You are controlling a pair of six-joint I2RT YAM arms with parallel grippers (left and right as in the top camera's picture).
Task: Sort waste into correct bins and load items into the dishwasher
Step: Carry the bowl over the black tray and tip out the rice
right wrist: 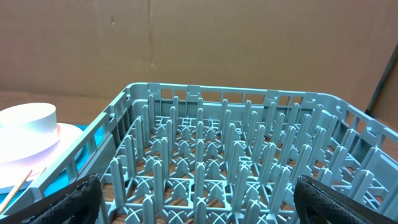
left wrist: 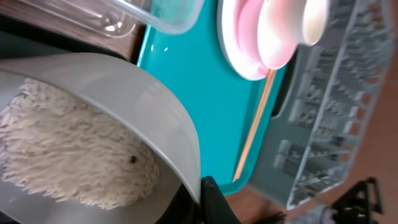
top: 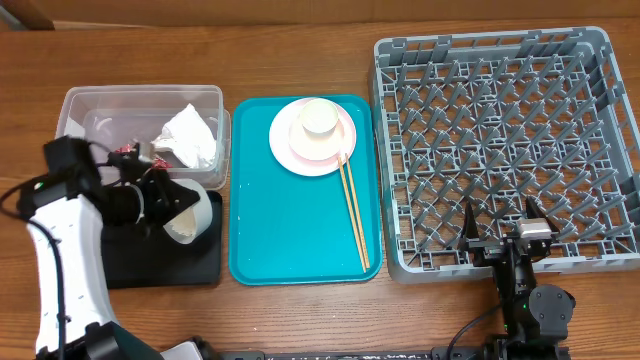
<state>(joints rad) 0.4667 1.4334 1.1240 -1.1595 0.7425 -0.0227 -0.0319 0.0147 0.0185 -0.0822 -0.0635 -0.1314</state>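
The left end effector [top: 172, 200] is clamped on the rim of the pale greenish-white bowl [top: 192, 215]. It holds the bowl tipped steeply above the right part of the black tray [top: 160, 265], close to that tray's right edge. In the left wrist view the rice [left wrist: 74, 155] lies in a pale mat against the bowl's inner wall, with a dark finger [left wrist: 211, 200] at the rim. The clear tub [top: 75, 105] sits just behind the black tray and holds the white napkin [top: 192, 135] and the red wrapper [top: 127, 151]. Its right wall stands just beside the left edge of the teal tray [top: 260, 250], with a thin strip of desk [top: 300, 50] between them. The pink plate [top: 300, 155] rests at the far end of the teal tray, carrying the pink bowl [left wrist: 277, 43] with the cream cup [top: 320, 117] on it. The chopsticks [top: 354, 212] run from the plate's near rim toward the teal tray's near right corner. A broad bare stretch of teal lies to their left. The tray's right edge is just beside the left wall of the dish rack [top: 395, 255]. The right end effector [top: 498, 222] hangs over the rack's near edge with its fingers [right wrist: 81, 199] spread wide apart, gripping nothing. The rows of pegs stretch away in front of it.
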